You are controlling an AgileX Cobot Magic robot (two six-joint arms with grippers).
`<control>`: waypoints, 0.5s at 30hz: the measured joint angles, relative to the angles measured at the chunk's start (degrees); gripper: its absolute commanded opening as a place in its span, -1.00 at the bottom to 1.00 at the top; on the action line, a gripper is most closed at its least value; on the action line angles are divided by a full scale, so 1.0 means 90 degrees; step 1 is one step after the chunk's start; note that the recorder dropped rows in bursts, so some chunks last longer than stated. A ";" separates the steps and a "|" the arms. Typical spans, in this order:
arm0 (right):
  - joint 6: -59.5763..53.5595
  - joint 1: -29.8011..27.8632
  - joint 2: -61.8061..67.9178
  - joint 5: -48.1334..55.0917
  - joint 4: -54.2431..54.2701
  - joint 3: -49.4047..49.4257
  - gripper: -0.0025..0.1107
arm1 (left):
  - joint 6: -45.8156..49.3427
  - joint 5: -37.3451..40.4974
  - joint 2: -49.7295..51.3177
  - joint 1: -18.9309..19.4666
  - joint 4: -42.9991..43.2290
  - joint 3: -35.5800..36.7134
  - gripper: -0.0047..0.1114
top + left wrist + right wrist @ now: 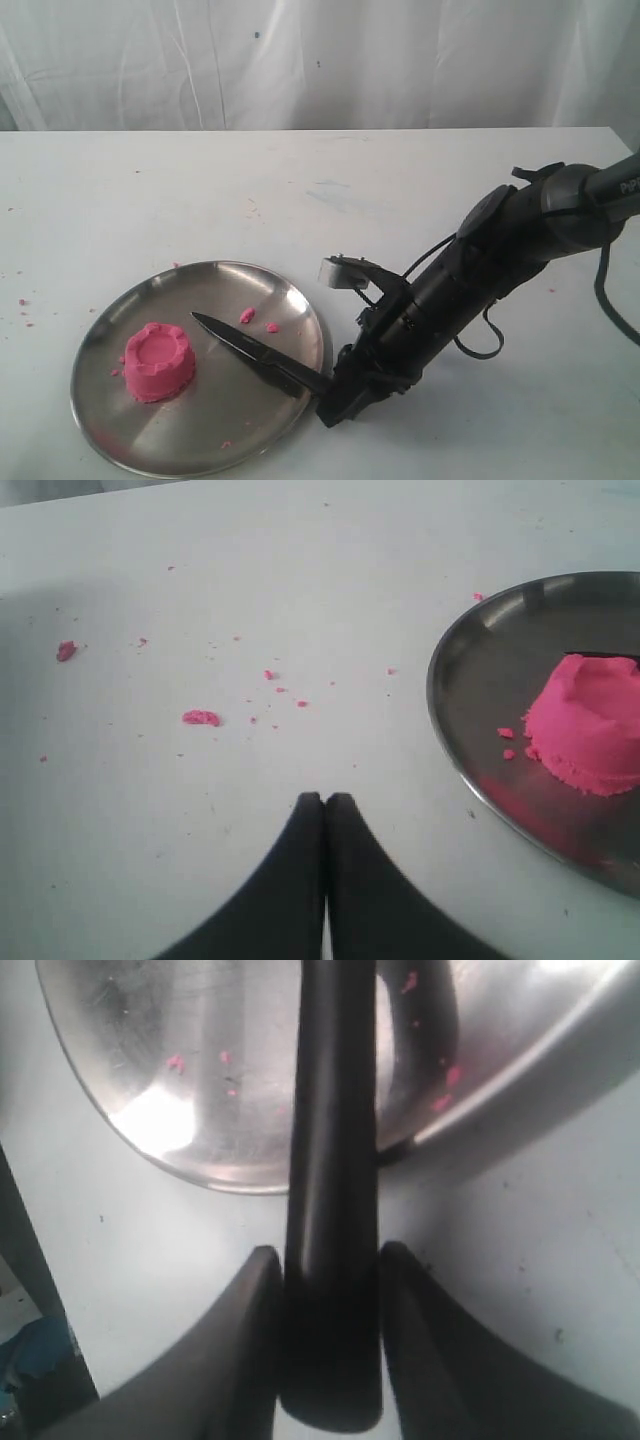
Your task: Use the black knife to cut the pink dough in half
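One dough (pixel 158 361), uncut, left on plate (pixel 205 438). One knife (pixel 250 350), blade on plate's right side, pointing at dough. My right gripper (pixel 330 1252) pinches its handle, ready to lift. My left gripper (pixel 325 802) is closed, empty, left of plate.

Uncut cup-shaped pink dough (pixel 158 362) on steel plate (pixel 225 418); black knife (pixel 250 352) aslant just beside, handle over the rim.

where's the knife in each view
exterior: lower middle, knife lying across the plate's right side, handle in the right gripper
left wrist: not clearly in it; a dark sliver behind the dough may be it
right wrist: centre, knife crossing the plate rim, handle in the right gripper
shared landmark: the plate
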 measured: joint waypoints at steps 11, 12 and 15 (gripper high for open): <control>-0.0014 0.0000 0.0000 -0.0044 -0.0062 0.0000 -0.96 | 0.0000 0.0000 0.0000 0.0000 0.0000 0.0000 -0.92; -0.0014 0.0000 0.0000 -0.0044 -0.0073 0.0000 -0.96 | 0.0000 0.0000 0.0000 0.0000 0.0000 0.0000 -0.92; -0.0026 0.0005 -0.0069 -0.0081 -0.0263 -0.0027 -0.96 | 0.0000 0.0000 0.0000 0.0000 0.0000 0.0000 -0.92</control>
